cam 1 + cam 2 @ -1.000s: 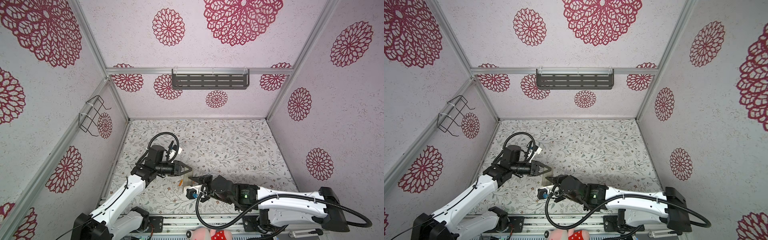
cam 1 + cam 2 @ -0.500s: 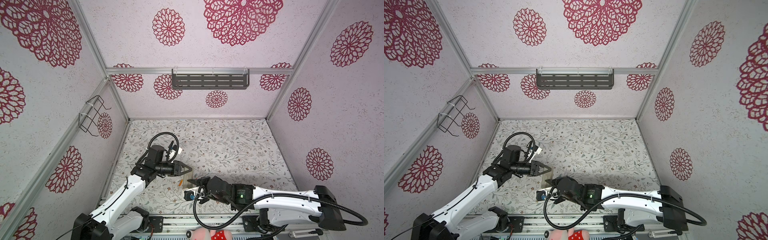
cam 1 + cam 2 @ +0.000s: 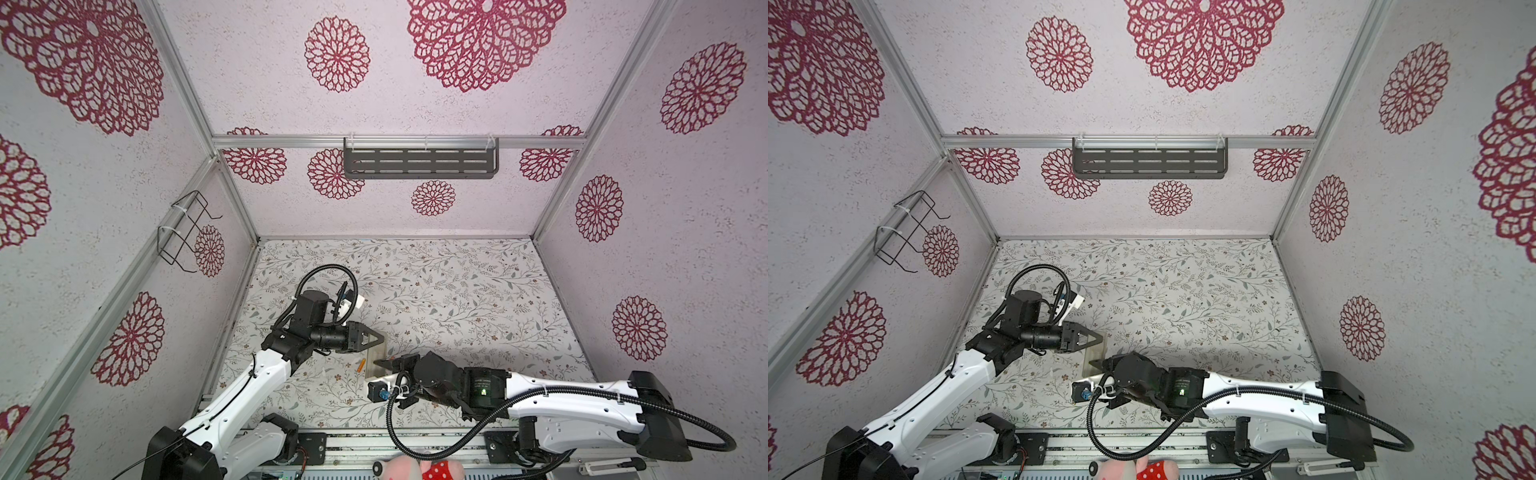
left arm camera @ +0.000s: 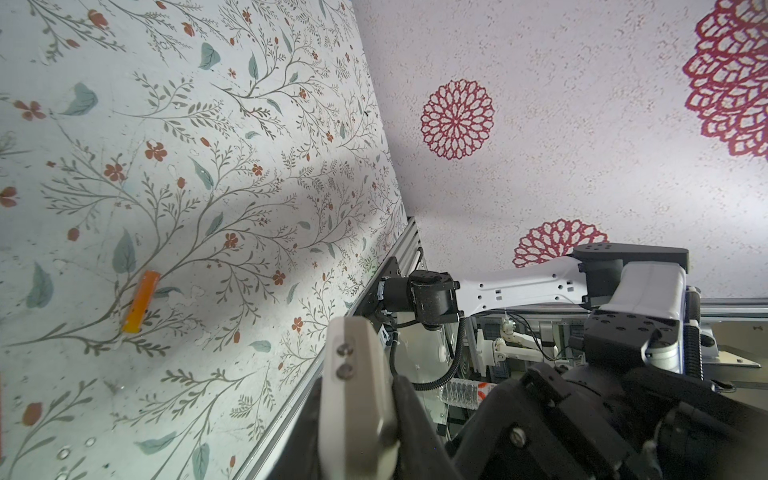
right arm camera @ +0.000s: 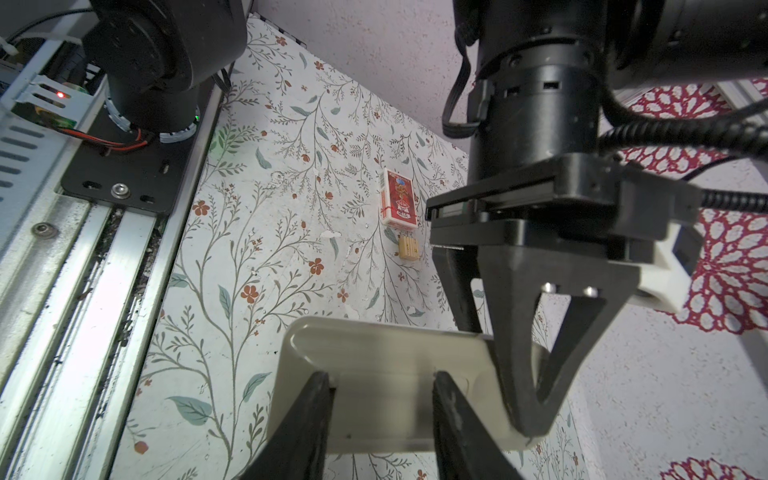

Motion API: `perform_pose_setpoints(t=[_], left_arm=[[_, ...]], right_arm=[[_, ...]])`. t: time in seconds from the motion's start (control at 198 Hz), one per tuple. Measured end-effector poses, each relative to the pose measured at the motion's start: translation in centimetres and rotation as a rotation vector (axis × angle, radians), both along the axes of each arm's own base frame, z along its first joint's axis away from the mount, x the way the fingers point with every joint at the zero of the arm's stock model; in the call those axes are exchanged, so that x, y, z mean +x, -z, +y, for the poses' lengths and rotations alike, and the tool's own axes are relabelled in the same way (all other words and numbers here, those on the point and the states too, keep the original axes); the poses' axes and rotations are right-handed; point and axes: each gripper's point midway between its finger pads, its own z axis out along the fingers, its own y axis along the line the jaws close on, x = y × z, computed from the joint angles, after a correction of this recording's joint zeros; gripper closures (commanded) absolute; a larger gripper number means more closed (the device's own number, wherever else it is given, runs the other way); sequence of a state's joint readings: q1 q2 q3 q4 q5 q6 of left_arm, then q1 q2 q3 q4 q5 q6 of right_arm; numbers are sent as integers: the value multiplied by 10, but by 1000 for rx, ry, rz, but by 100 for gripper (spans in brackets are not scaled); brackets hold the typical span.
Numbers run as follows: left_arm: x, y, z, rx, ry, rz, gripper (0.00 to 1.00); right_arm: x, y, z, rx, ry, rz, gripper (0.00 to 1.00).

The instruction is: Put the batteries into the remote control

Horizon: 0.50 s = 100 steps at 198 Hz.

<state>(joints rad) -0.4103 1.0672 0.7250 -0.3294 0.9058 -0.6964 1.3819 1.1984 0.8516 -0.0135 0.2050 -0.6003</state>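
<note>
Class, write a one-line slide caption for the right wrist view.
Left gripper clamps the remote control by one edge; open right gripper poised at its back.

Robot lab booth: aluminium frame (image 3: 399,142), patterned walls (image 3: 415,75) (arm bases (image 3: 658,419) on rails (image 3: 353,453)).

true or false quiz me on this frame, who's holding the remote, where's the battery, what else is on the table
1. The left gripper clamps the remote control by one edge. True.
2. The right gripper holds an orange battery. False: that battery lies loose on the table; the right gripper's jaws stand open over the remote.
3. The right wrist view shows the remote's plain back. True.
4. The red card box is stacked on the wooden block. False: they lie side by side on the table.
</note>
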Motion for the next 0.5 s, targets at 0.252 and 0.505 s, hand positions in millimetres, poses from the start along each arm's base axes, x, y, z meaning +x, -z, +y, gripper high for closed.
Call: perform_pose_setpoints(t=[0.252, 0.505], left_arm=[[2, 1, 1, 8, -6, -12, 100], [3, 1, 1, 7, -7, -15, 100]], right_arm=[[2, 7, 1, -21, 10, -2, 58], [4, 7, 1, -21, 18, -7, 58]])
